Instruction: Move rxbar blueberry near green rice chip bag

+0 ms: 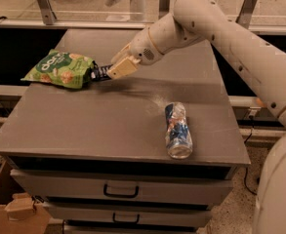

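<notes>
The green rice chip bag (pixel 58 69) lies at the far left of the grey cabinet top (pixel 108 126). My gripper (pixel 117 69) is just right of the bag and is opening around the rxbar blueberry (pixel 100 72), a small dark wrapper. The bar's left end sits right against the bag's right edge, close to the surface. I cannot tell whether the bar rests on the top or hangs just above it. My white arm reaches in from the upper right.
A crushed blue-and-silver metal can (pixel 177 129) lies at the right front of the cabinet top. Drawers with handles (pixel 121 191) are below. A cardboard box (pixel 10 208) stands on the floor at lower left. A metal rail (pixel 59 24) runs behind.
</notes>
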You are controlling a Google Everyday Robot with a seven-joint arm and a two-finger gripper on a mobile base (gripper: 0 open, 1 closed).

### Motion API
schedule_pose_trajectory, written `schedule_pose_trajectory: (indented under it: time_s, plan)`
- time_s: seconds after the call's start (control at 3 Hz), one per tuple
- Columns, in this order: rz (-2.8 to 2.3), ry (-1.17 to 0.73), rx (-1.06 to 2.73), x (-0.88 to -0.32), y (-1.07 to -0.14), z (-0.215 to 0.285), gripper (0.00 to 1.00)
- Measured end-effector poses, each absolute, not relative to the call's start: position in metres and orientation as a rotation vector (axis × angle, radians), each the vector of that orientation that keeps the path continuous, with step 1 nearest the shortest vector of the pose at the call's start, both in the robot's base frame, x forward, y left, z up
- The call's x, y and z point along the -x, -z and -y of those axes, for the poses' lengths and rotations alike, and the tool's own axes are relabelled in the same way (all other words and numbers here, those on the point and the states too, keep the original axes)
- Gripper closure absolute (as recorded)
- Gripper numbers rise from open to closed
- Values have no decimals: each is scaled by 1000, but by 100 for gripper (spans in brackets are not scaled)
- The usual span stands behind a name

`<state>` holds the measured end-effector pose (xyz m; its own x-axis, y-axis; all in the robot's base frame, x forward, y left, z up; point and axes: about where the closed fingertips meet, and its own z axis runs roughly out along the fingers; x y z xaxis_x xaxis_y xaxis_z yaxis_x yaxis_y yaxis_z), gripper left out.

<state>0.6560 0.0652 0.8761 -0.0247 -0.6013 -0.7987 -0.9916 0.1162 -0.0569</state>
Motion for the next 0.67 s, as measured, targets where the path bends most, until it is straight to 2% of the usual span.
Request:
schedule_pose_trajectory:
  time_s: [0.67]
  plan:
    - [-1712,-725,1554,-662,-870,-75,14]
